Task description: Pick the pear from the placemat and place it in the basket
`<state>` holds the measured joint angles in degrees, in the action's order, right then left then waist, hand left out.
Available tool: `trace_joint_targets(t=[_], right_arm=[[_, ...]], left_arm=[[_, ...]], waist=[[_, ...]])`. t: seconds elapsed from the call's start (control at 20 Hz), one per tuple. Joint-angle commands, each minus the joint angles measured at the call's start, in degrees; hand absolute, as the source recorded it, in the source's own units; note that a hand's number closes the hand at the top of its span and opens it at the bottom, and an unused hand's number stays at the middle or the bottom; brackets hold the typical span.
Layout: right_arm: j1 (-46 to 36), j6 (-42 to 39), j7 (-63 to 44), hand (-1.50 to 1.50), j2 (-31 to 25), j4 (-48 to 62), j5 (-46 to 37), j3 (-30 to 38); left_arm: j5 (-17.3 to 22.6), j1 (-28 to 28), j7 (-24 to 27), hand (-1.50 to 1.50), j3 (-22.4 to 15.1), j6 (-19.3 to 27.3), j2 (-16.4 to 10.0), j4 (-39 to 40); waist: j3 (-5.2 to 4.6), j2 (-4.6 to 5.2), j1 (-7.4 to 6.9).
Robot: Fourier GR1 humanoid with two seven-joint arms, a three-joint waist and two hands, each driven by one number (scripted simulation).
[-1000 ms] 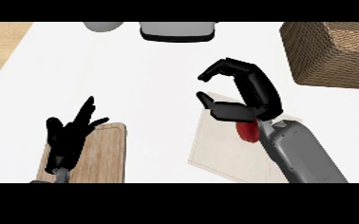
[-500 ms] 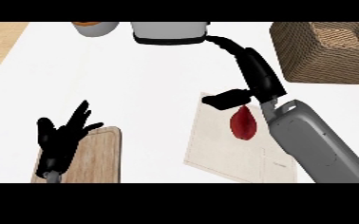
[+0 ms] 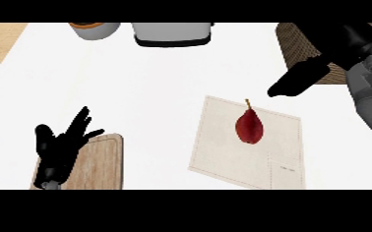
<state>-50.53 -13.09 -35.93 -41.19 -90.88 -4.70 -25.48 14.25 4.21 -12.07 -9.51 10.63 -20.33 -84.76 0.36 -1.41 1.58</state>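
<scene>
The smooth red pear (image 3: pixel 249 128) lies on the pale square placemat (image 3: pixel 214 152), apart from the right hand (image 3: pixel 301 76), its fingers straight and pressed together beside the woven basket (image 3: pixel 289 39).

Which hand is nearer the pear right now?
The right hand, by the basket, just up-right of the pear. The left hand rests open over the wooden board, far left.

Dark red pear (image 3: pixel 249 128) lies on the beige rectangular placemat (image 3: pixel 218 155), untouched. Black right hand (image 3: pixel 296 80) is beside the brown wicker basket (image 3: pixel 294 42). Black left hand (image 3: pixel 59 146), fingers spread, overlaps the light wooden board (image 3: pixel 102 164).
</scene>
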Motion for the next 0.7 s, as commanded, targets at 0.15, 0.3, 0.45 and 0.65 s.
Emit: trace_joint_targets(t=[0.15, 0.3, 0.45, 0.65], right_arm=[[-6.46, -22.61, -11.47, -1.50, -8.63, -0.68, 15.93, 3.23], [-5.26, -27.40, -14.09, -1.50, -11.77, -1.66, 20.38, 4.30], [-6.64, -30.90, -16.52, -1.50, -13.51, -2.23, 24.30, 5.01], [-2.11, -29.95, -14.31, -1.50, -15.76, -3.18, 25.53, 5.85]], left_arm=[[0.42, 4.53, -2.18, 0.00, -0.36, -1.42, -1.10, 2.00], [0.06, 3.43, -0.55, 0.00, -0.15, -1.20, 0.36, 4.93], [-1.26, 0.66, -2.59, 0.00, -1.31, 0.05, 1.52, 5.01], [0.26, 4.58, -2.27, 0.00, -0.27, -2.37, -0.26, 2.15]], waist=[[-0.58, 0.71, -0.94], [-0.53, 1.05, -0.28], [-0.50, 1.19, -0.48], [-0.38, 1.23, -1.10]])
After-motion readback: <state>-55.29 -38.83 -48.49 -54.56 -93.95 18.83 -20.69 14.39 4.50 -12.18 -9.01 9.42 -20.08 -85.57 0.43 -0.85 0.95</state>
